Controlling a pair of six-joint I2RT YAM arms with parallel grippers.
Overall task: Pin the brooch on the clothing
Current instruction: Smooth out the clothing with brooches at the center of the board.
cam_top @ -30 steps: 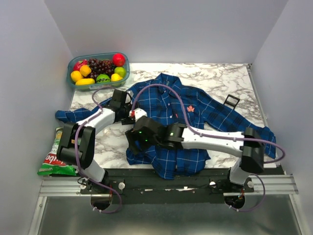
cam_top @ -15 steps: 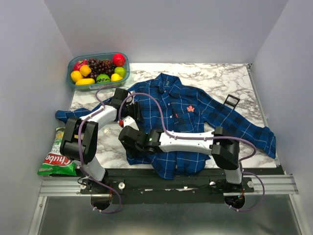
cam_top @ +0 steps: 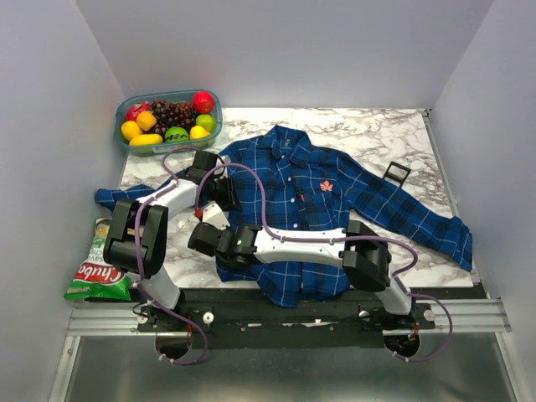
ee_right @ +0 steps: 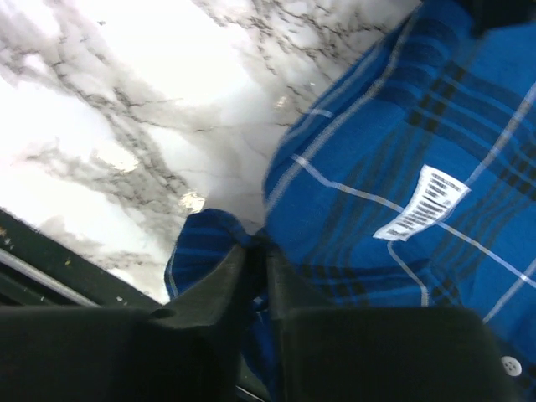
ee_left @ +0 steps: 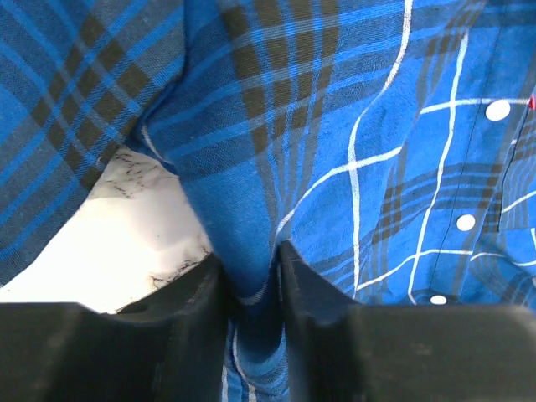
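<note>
The clothing [cam_top: 335, 209], a blue plaid shirt, lies spread face up on the marble table [cam_top: 377, 134]. The salmon-red brooch [cam_top: 327, 186] sits on its chest, right of the button line. My left gripper [cam_top: 224, 191] is at the shirt's left side seam, shut on a raised fold of the clothing [ee_left: 243, 209]; the fingers [ee_left: 306, 293] squeeze it. My right gripper [cam_top: 203, 239] is at the near left hem corner, its jaws pinched on the clothing's edge [ee_right: 209, 239].
A tub of fruit [cam_top: 167, 121] stands at the back left. A chips bag [cam_top: 96, 268] lies at the near left edge. A small black square case [cam_top: 397, 173] rests right of the shirt. A white label [ee_right: 427, 203] shows on the shirt's front near the hem.
My right arm swung left and nearer to the hem corner and closed on the fabric. My left gripper stayed in place and closed on a fold.
</note>
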